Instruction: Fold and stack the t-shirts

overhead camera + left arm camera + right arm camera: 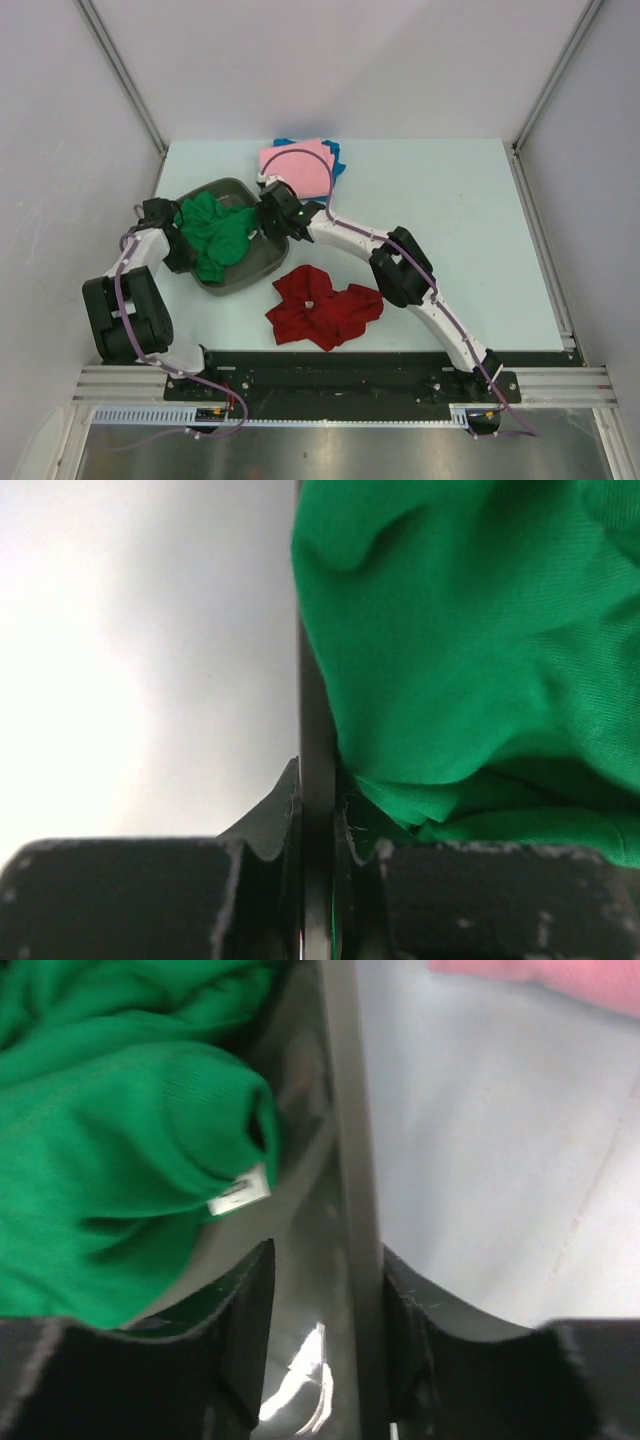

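Left gripper [318, 790] is clamped shut on the left rim of the grey plastic tray [252, 266]. The crumpled green cloth t-shirt [215, 235] is heaped in the tray just to its right. Right gripper [325, 1260] straddles the opposite rim, jaws parted, with a gap on the shirt side. A crumpled dark red t-shirt [325, 310] lies nearer the bases than the right gripper. A folded pink t-shirt [295, 160] sits atop a blue t-shirt [336, 156] just beyond the right gripper.

Likely a robotics lab cell: plain white walls [330, 60] on metal struts [122, 75] box in a pale desk [460, 200], with two arms [425, 290] bolted to a rail [560, 382].
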Robot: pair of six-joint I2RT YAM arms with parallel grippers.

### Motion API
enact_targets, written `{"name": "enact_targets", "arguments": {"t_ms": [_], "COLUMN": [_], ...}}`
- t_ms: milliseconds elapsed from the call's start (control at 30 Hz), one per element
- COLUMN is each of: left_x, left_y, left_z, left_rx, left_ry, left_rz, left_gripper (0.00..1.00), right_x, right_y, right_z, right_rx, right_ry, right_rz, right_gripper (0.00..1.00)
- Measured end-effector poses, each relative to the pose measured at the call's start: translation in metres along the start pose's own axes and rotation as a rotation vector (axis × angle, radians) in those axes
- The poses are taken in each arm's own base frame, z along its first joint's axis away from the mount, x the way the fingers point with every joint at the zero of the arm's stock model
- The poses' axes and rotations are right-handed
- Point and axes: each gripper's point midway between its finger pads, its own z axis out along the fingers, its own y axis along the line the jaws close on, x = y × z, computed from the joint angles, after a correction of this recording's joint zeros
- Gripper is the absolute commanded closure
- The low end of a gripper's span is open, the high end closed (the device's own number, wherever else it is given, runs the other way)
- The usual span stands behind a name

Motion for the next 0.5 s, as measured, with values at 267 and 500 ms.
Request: {"name": "enact_targets", "arguments": {"t_ms": [267,500], "left_x": [-0.014,-0.043], "left_y": [-0.006,-0.015], "left_z": [0.006,0.01], "left_rx": [-0.01,-0.015], "left_ry": [0.02,0.004], "left_rz": [0.004,0.0], "left_gripper": [1.0,1.0], "right_x": [-0.03,-0.021], "right_y": [0.031,0.019], "right_z": [-0.006,-0.05], "right_rx": [-0.084,-0.062], "right_ry": [-0.091,-0.087], "right_rz": [0.031,0.023], "right_gripper": [0.0,0.0]}}
